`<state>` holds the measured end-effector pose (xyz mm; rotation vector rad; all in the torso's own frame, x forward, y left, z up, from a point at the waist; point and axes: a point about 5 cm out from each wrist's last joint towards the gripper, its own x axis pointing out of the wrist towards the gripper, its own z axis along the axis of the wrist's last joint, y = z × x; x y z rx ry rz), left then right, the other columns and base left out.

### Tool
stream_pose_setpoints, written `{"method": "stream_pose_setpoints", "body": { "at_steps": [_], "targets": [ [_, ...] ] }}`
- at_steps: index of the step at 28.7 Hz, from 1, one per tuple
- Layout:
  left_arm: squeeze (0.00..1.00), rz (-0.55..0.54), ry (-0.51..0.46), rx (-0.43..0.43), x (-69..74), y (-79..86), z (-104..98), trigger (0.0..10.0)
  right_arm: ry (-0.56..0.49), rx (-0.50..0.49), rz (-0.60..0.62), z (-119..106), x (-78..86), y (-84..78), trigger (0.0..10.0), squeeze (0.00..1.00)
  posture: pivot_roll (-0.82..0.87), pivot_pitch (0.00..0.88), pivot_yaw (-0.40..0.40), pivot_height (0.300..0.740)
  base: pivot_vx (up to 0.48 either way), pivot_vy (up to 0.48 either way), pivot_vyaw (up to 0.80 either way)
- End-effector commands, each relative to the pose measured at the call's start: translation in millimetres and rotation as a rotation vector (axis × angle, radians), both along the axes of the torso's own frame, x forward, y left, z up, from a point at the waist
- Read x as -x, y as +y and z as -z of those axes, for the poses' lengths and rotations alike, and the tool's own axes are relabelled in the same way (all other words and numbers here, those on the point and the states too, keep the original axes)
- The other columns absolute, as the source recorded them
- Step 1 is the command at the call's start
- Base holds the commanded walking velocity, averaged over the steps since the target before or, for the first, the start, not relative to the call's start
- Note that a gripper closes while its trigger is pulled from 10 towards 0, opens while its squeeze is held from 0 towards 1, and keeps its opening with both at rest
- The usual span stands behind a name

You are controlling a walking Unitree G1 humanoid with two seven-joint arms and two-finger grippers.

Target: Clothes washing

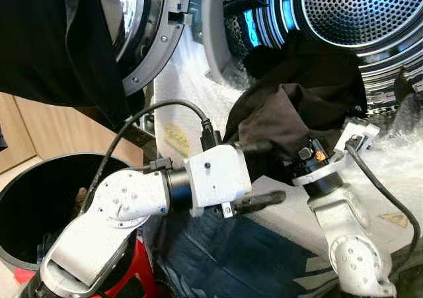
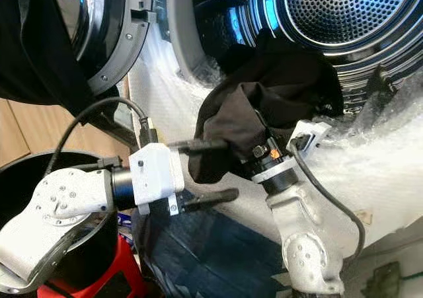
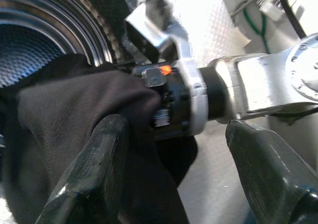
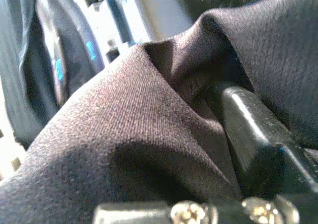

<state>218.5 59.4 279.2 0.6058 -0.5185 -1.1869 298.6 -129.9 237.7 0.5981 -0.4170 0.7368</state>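
So you've got a black garment (image 1: 291,106) bunched up at the mouth of the washer drum (image 1: 360,10), draped half over the lower rim and half over your right gripper (image 2: 248,136). That gripper is buried in the cloth; from its wrist view one black finger (image 4: 251,122) is pressed into a fold, but I honestly can't tell how its jaws stand, the fabric covers too much.

Your left gripper (image 1: 261,172) reaches in sideways from the left, jaws wide open. The upper finger (image 3: 97,169) is touching the lower edge of the garment, the lower finger hangs free below it, nothing clamped between them.

The round washer door (image 1: 149,34) stands swung open on the left, with another dark cloth (image 1: 59,43) hanging in front of it. Down low on the left sits a black bucket (image 1: 20,199), and there's blue denim-looking fabric (image 1: 231,258) under the arms. Bubble wrap (image 1: 192,86) covers the machine's front.
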Motion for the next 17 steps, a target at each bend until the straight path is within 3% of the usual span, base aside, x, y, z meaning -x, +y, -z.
{"method": "stream_pose_setpoints", "body": {
  "at_steps": [1, 4, 5, 7, 13, 16, 17],
  "targets": [
    [0.00, 0.056, -0.029, 0.013, 9.5, -5.7, -6.2, 10.0, -0.010, 0.009, 0.109, -4.5, -8.6, -16.6, 10.0, 0.00, 0.22, 0.062, -0.198, 0.740, 0.000, 0.000, 0.00],
    [0.00, 0.078, 0.001, 0.005, 11.4, -6.7, -4.4, 10.0, -0.010, -0.051, 0.231, -19.1, -22.5, -35.5, 10.0, 0.00, 0.21, 0.060, -0.199, 0.740, 0.000, 0.000, 0.00],
    [0.00, 0.066, -0.002, -0.007, 10.5, -6.6, -3.1, 10.0, -0.035, -0.086, 0.296, -33.0, -27.8, -49.4, 10.0, 0.00, 0.21, 0.059, -0.199, 0.740, 0.000, 0.000, 0.00],
    [0.00, 0.033, -0.038, 0.002, 9.0, -5.2, -5.2, 10.0, -0.071, -0.102, 0.330, -46.2, -28.5, -60.4, 10.0, 0.00, 0.21, 0.060, -0.198, 0.740, 0.000, 0.000, 0.00],
    [0.00, 0.012, -0.027, 0.001, 7.2, -3.0, -4.3, 10.0, -0.114, -0.072, 0.383, -53.5, -25.2, -70.6, 10.0, 0.00, 0.21, 0.060, -0.195, 0.740, 0.000, 0.000, 0.00],
    [0.00, -0.025, -0.052, 0.059, 5.5, -0.5, -9.2, 10.0, -0.111, -0.096, 0.421, -56.1, -25.5, -79.4, 10.0, 0.00, 0.20, 0.065, -0.195, 0.740, 0.000, 0.000, 0.00],
    [0.00, -0.074, -0.112, 0.101, 1.8, 1.8, -15.6, 10.0, -0.114, -0.093, 0.425, -56.8, -25.1, -81.1, 10.0, 0.00, 0.20, 0.065, -0.195, 0.740, 0.000, 0.000, 0.00]
  ]
}}
